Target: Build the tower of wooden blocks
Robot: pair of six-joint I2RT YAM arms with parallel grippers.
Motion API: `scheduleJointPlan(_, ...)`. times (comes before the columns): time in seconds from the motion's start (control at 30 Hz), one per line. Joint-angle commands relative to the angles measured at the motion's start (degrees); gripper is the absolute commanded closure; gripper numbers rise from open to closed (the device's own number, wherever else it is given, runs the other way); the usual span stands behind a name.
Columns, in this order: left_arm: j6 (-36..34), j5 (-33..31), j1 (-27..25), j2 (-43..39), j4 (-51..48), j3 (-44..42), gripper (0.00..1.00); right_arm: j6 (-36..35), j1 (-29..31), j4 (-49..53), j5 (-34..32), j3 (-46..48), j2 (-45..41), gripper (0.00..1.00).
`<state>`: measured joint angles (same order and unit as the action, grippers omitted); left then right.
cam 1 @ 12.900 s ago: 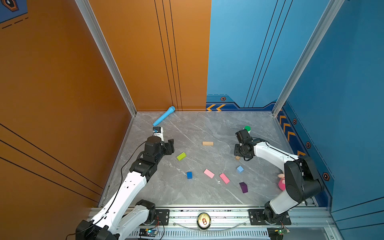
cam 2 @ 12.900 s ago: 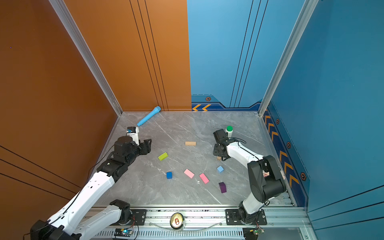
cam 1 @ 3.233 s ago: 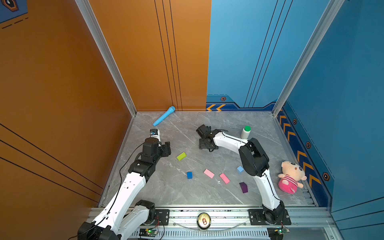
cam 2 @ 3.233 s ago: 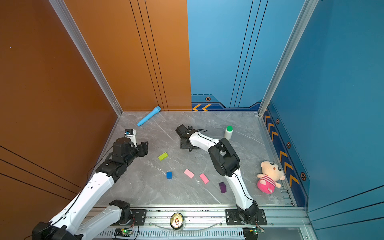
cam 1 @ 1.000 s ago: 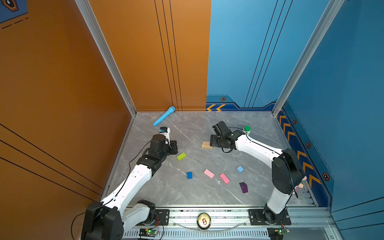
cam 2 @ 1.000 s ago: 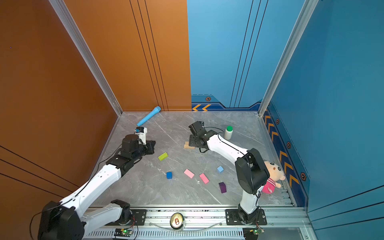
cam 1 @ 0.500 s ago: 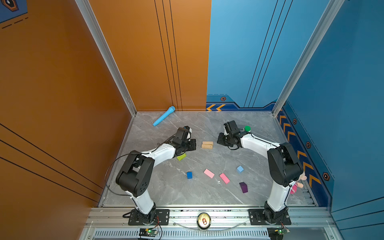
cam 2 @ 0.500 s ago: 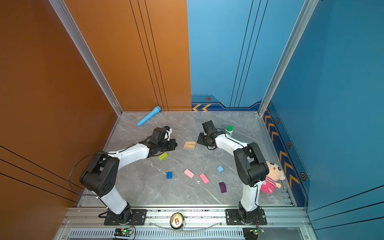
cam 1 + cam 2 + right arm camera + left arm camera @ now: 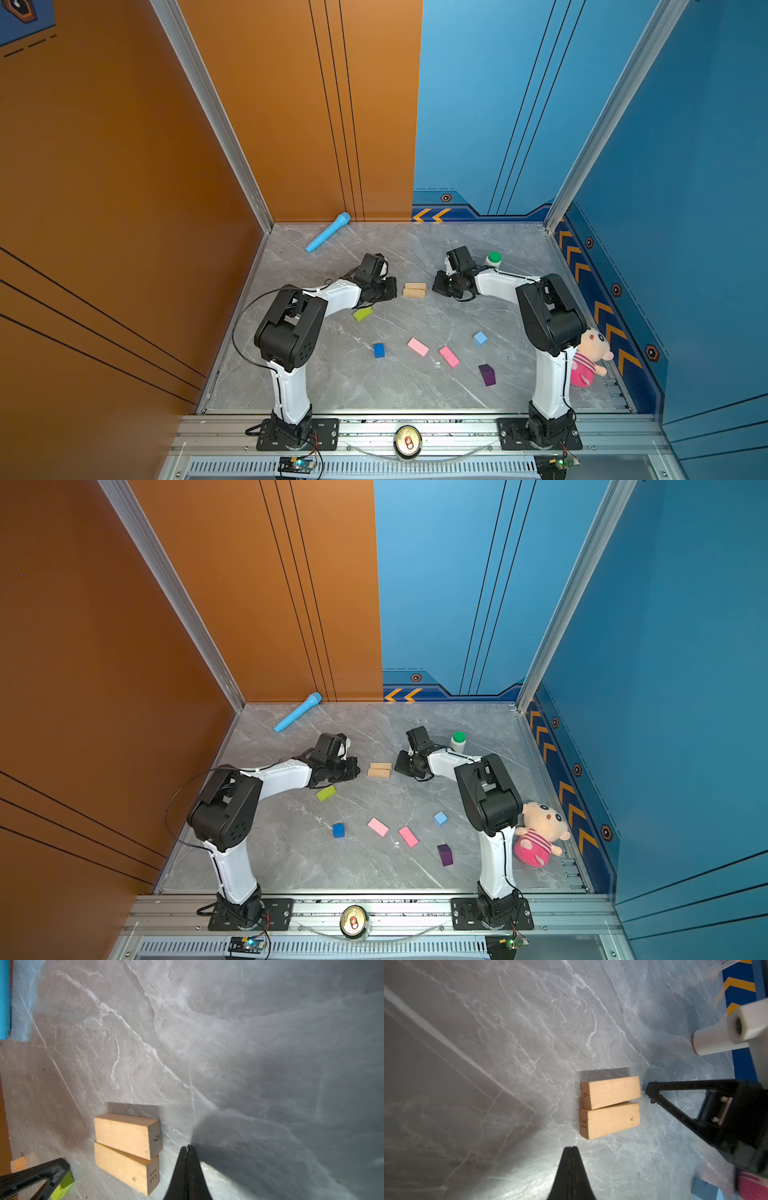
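Two tan bars (image 9: 414, 289) lie side by side on the floor, touching along their long sides; their ends are marked 6 (image 9: 610, 1093) and 31 (image 9: 609, 1120). My left gripper (image 9: 392, 288) is shut and empty just off their left ends, its tips (image 9: 571, 1148) close to the bar marked 31. My right gripper (image 9: 436, 286) is shut and empty just off their right ends (image 9: 188, 1146). Nearer the front lie a lime-green bar (image 9: 363, 314), a dark-blue cube (image 9: 378, 350), two pink bars (image 9: 417, 347) (image 9: 449, 356), a light-blue cube (image 9: 480, 338) and a dark-purple block (image 9: 487, 375).
A light-blue toy microphone (image 9: 327, 237) lies near the back wall. A white bottle with a green cap (image 9: 493, 259) stands behind my right forearm. A plush doll (image 9: 590, 357) sits by the right wall. A can (image 9: 407, 441) rests on the front rail.
My left arm has swung right across the floor to the tan bars' left ends. My right gripper has shut and drawn back a little to the right of the bars.
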<state>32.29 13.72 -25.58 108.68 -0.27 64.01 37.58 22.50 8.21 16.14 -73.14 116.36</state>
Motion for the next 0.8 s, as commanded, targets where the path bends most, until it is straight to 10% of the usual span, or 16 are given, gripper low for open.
scheduleJointPlan(0.0,0.25,-0.80,-0.51,1.10,-2.26,1.69,1.00,1.00,-0.09,-1.29,1.08,-1.91,1.23,1.00)
scheduleJointPlan(0.77,0.31,-0.57,-0.48,2.76,-3.11,2.34,1.00,1.70,2.02,-0.52,0.92,-3.66,4.30,1.00)
